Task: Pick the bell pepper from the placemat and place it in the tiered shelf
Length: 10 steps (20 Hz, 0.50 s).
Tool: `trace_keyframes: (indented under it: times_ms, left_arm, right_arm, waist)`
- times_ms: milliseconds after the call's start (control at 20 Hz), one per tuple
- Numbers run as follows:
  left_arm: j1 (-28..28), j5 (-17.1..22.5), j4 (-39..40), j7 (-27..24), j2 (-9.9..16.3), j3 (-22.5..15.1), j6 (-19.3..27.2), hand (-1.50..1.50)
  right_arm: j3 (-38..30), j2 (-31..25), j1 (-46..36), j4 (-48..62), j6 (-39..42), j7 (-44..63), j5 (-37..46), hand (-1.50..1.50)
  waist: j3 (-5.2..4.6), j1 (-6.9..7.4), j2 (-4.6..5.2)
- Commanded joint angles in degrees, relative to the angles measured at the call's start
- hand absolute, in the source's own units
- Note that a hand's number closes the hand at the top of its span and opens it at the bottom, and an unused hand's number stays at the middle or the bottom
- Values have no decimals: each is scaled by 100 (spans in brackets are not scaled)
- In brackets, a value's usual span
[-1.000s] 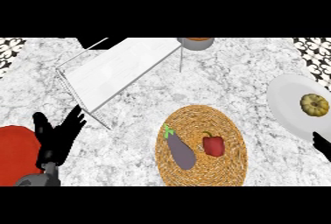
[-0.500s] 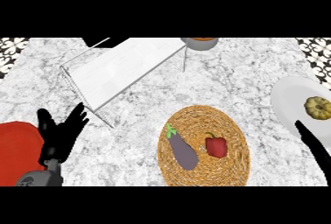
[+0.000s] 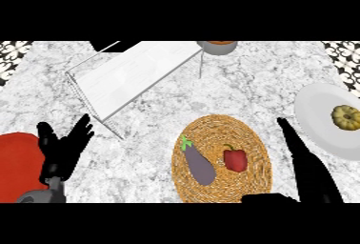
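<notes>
- The bell pepper (image 3: 235, 159) lies on the placemat (image 3: 221, 159), just beside an eggplant (image 3: 198, 165).
- The right robot hand (image 3: 304, 162), fingers straight, hovers right of the placemat.
- The left robot hand (image 3: 63, 148) rests spread, lower left.
- The tiered shelf (image 3: 134, 74) stands upper left on the bench (image 3: 260, 90).

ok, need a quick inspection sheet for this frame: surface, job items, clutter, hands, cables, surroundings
Surface: grey-white marble counter.
Job's things: red bell pepper on woven placemat, beside an eggplant; tiered shelf upper left, nothing seen on its top tier.
Clutter: white plate with a small squash; red object at left edge; pot at top edge.
Hands: left hand open, fingers up; right hand open, right of the placemat.
Cables: nothing seen.
Surroundings: patterned tiles in corners.
</notes>
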Motion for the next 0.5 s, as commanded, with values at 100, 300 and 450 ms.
trace_keyframes:
  times_ms: [100, 300, 450]
  left_arm:
    - [-36, 132, -180, 311, 185, 252, -194, 0]
    - [289, -109, -380, 137, -192, 38, 95, 0]
    - [277, -195, -652, 418, -175, -14, 150, 0]
  right_arm:
    - [233, 403, -376, 158, 689, 768, 449, -150]
    - [337, 794, -239, 820, 406, 584, 892, -150]
    - [608, 1168, -478, 507, 754, 1322, 1475, -150]
  waist:
    - [0, -55, -7]
    - [2, -49, -7]
    - [1, -53, -13]
